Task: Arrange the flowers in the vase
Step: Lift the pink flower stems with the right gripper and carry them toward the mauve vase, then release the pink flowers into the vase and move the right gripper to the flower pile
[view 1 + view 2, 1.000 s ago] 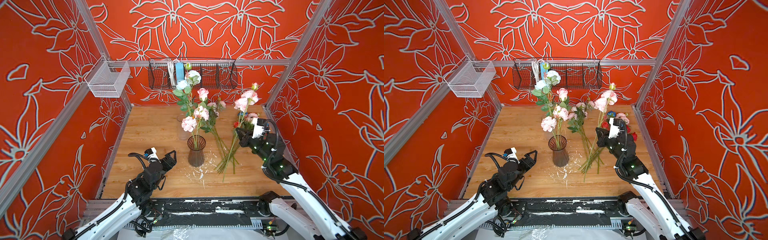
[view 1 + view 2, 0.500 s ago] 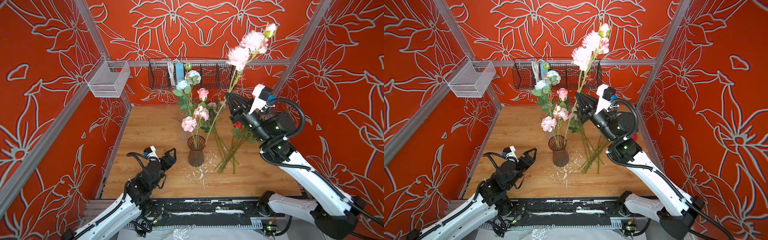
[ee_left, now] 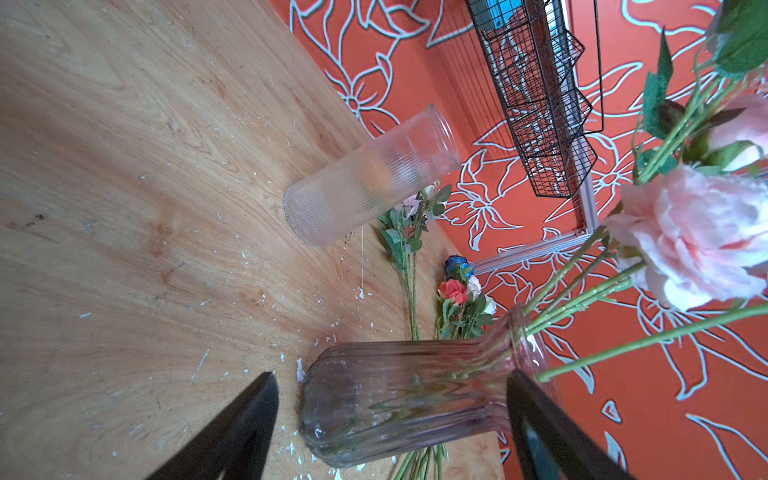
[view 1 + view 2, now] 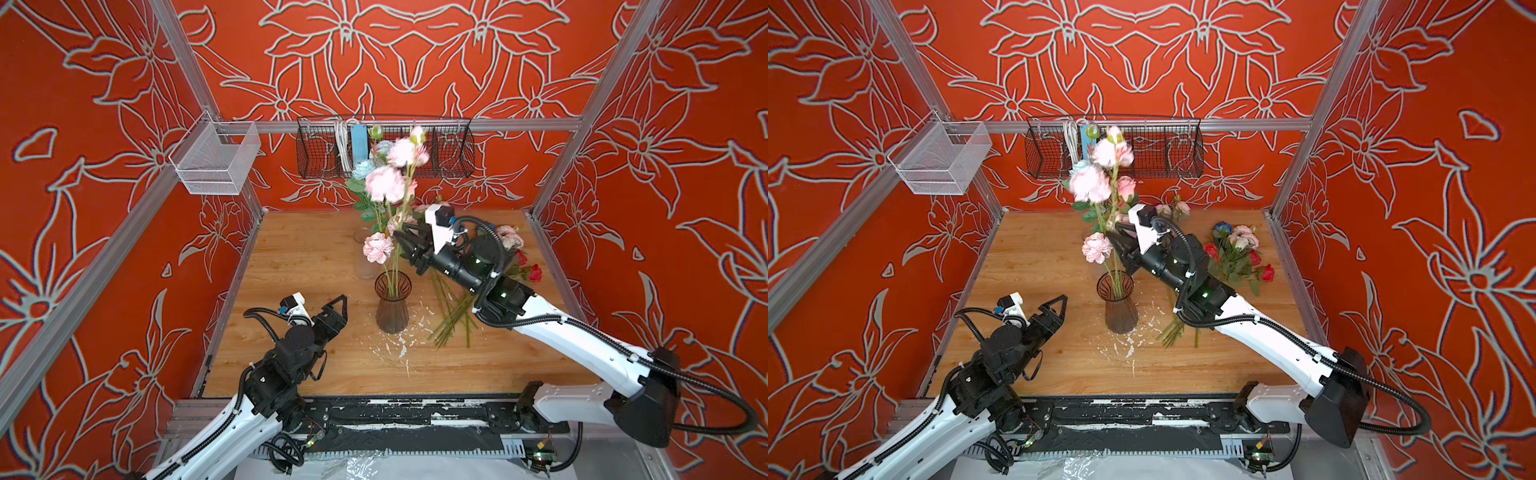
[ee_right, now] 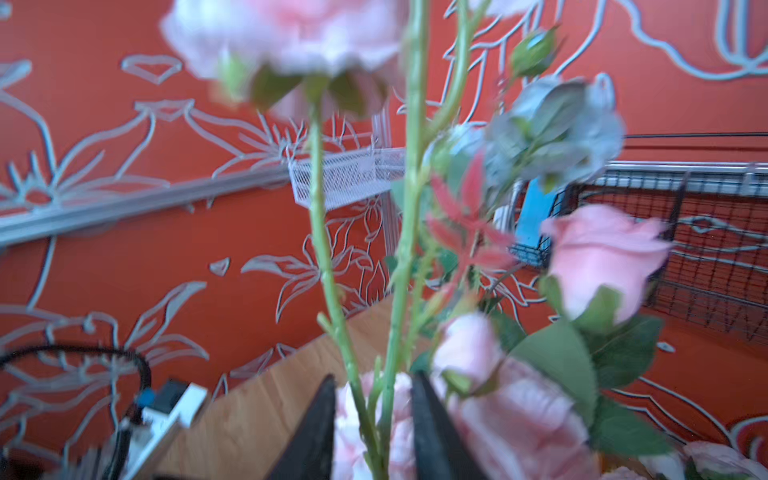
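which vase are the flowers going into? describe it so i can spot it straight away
On the light wooden tabletop, look at the middle. There stands a smoky dark ribbed glass vase with a flared mouth, holding tall green-stemmed pink artificial flowers. Unlike the clear straight-sided ribbed glass cylinder just behind it, it is tinted and narrows at the neck.

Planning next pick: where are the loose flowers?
In both top views the loose flowers lie on the table, right of the dark vase, partly under the right arm.
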`<state>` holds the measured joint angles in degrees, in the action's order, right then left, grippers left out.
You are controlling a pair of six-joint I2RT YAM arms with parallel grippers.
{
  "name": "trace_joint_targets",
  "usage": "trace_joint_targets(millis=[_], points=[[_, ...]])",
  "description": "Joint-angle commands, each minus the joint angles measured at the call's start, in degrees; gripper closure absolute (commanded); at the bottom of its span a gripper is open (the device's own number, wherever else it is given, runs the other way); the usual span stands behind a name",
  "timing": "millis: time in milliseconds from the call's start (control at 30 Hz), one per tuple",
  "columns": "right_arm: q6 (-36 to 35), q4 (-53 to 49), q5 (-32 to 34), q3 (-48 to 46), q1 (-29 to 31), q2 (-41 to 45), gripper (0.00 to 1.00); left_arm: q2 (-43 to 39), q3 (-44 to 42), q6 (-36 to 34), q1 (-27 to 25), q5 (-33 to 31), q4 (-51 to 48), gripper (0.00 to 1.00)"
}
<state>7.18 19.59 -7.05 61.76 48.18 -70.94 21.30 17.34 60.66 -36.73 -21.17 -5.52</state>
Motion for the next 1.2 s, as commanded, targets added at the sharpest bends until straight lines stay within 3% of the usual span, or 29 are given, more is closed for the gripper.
trace_joint_targets(millis=[0, 433, 500, 600, 667, 867, 933, 1033, 1167], points=[[-3.0, -0.4, 5.1, -2.3, 1.7, 4.7, 0.55, 0.9, -0.1, -0.5, 0.3, -1.0, 1.2, 0.14], [-2.8, -8.8, 13.4, -4.4, 2.2, 15.0, 0.53, 6.1, 3.8, -4.1, 0.3, 1.4, 1.8, 0.13], [-2.2, -13.0, 18.3, -4.6, 2.3, 16.6, 0.52, 6.0, 4.0, -4.0, 0.3, 1.0, 0.8, 0.13], [1.5, -16.2, 31.0, -9.6, 1.0, 16.9, 0.53, 5.8, 3.2, -2.2, 0.3, 0.2, -1.3, 0.13], [6.9, -18.7, 34.3, -14.7, -2.2, 17.0, 0.53, 6.0, 1.8, -0.5, 0.3, -0.2, -1.5, 0.14], [24.9, -25.5, 24.6, -22.9, -20.8, 17.8, 0.57, 9.1, 0.8, 4.5, 0.3, -1.2, -0.7, 0.14], [24.8, -31.3, 18.2, -20.0, -25.6, 12.5, 0.57, 11.9, 1.4, 5.1, 0.3, -0.5, 1.0, 0.14], [23.2, -34.2, 12.1, -17.2, -28.0, 5.2, 0.57, 17.1, 2.3, 6.0, 0.3, 1.0, 3.5, 0.14], [23.3, -33.2, 9.4, -16.6, -28.8, -0.7, 0.55, 25.4, 4.6, 7.0, 0.4, 4.3, 6.8, 0.14]])
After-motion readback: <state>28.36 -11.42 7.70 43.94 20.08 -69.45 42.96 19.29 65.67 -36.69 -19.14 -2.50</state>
